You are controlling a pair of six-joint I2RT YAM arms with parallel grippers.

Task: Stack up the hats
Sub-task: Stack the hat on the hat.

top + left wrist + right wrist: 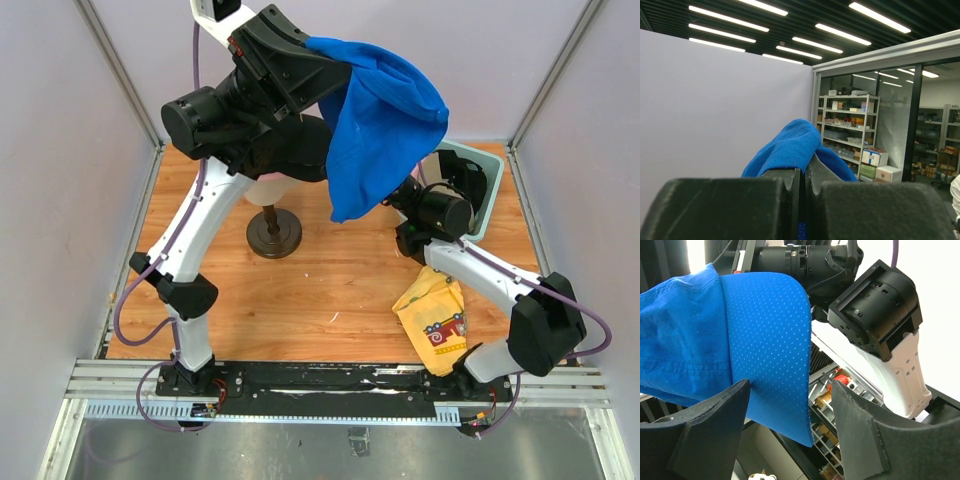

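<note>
Left gripper pressed together, pinching the blue hat by its fabric. The hat hangs high above the table, likely lifted to carry it to the stand. Right gripper spread, with the brim showing between its fingers; contact unclear, probably there to steady it. The stand has its top partly hidden under the left arm. A black hat can be made out on the stand.

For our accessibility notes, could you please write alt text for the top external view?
The left arm holds a bright blue fabric cap high above the wooden table, with the right arm reaching up beneath it. On the table are a yellow cloth with red print, a dark round stand and a pale teal bin.
</note>
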